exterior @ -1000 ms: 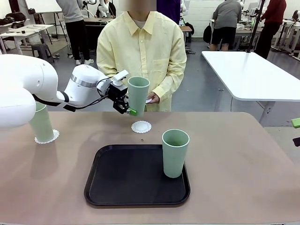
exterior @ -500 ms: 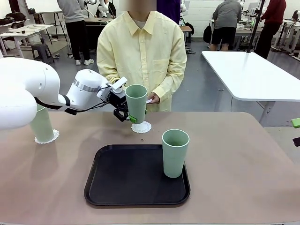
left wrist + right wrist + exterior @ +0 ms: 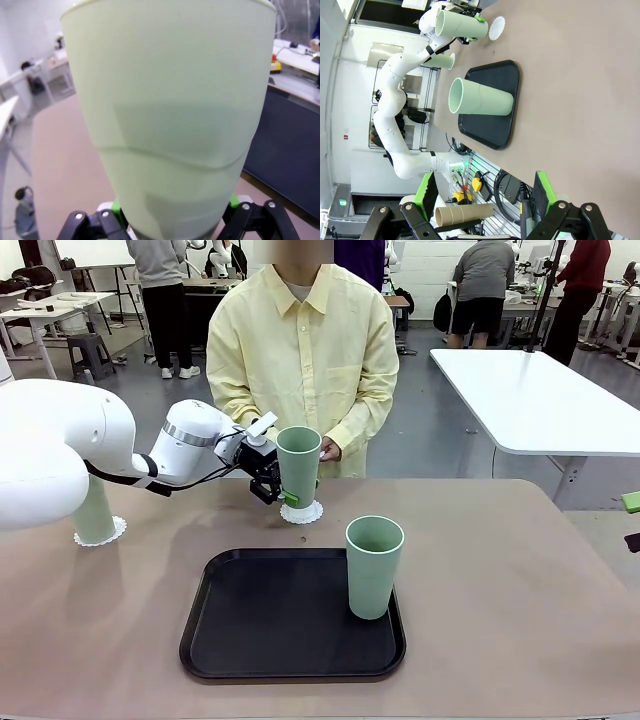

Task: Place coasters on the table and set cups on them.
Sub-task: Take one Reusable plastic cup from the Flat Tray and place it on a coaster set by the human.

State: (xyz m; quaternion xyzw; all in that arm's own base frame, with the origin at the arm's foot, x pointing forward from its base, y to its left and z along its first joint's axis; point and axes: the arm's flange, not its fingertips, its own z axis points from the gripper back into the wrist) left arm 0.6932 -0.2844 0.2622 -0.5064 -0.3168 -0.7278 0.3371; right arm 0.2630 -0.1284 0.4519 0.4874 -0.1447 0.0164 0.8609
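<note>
Left claw [image 3: 285, 496] pinches cup [image 3: 299, 460] low, base seemingly on coaster [image 3: 302, 514] (near far table [image 3: 480, 540] edge); right claw [image 3: 485, 186] spread, empty.

The right half of the surface [image 3: 520, 580] lies bare, open to a reach. At centre a black tray [image 3: 260, 620] carries an upright cup [image 3: 373, 565] at its right edge. Beyond it the left pincer [image 3: 284, 496], clamped on a held cup [image 3: 299, 465] at a doily [image 3: 301, 513], and its arm [image 3: 100, 440] bar the far left, where a third cup [image 3: 95, 520] stands.

Cup [image 3: 298, 465] on coaster [image 3: 313, 513] behind tray [image 3: 260, 620] — second cup [image 3: 373, 570] in tray.
</note>
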